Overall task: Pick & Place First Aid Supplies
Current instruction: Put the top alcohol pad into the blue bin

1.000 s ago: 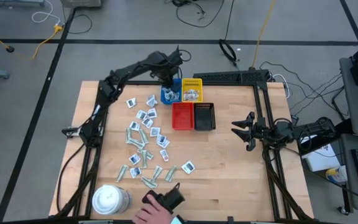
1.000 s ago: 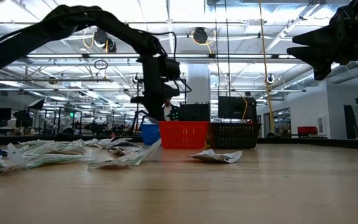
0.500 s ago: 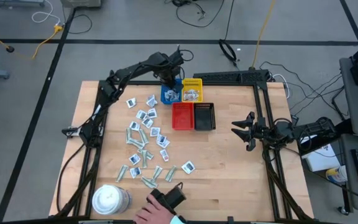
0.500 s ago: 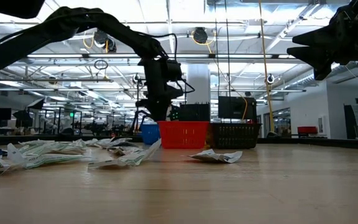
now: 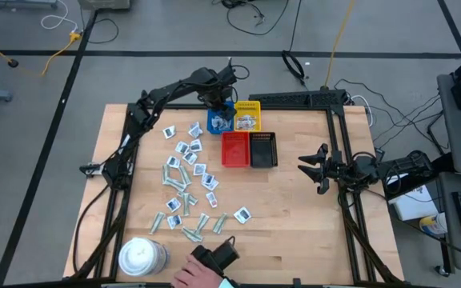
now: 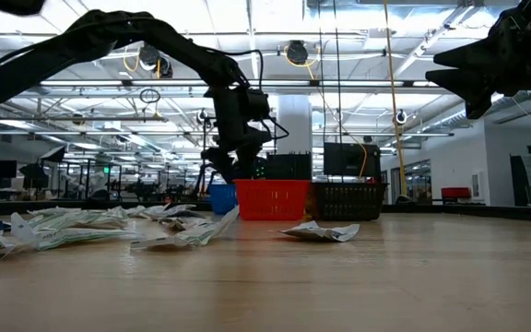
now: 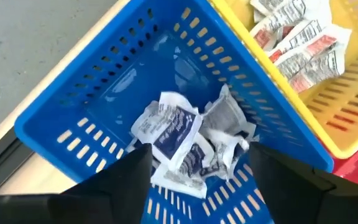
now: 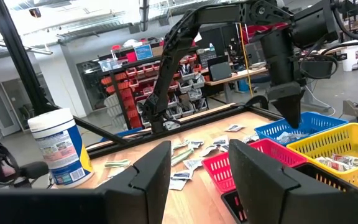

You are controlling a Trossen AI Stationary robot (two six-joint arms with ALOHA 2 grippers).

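Observation:
My left gripper (image 7: 197, 171) points down into the blue tray (image 7: 98, 87) at the table's far edge, open. Its fingers stand on either side of a small heap of white packets with dark blue marks (image 7: 179, 134) lying on the tray's floor, and nothing is between them. In the high view my left gripper (image 5: 217, 108) is over the blue tray (image 5: 218, 122). Many more first aid supplies (image 5: 186, 180) lie scattered flat on the wood left of the trays. My right gripper (image 5: 304, 168) waits open above the table's right side.
A yellow tray (image 5: 247, 116) with red-marked packets stands beside the blue one. A red tray (image 5: 235, 149) and a black tray (image 5: 263, 150) stand in front of them. A white tub (image 5: 141, 256) stands at the near left. A person's hand (image 5: 194, 274) holds a dark object at the near edge.
My left gripper has opened while staying above the blue tray.

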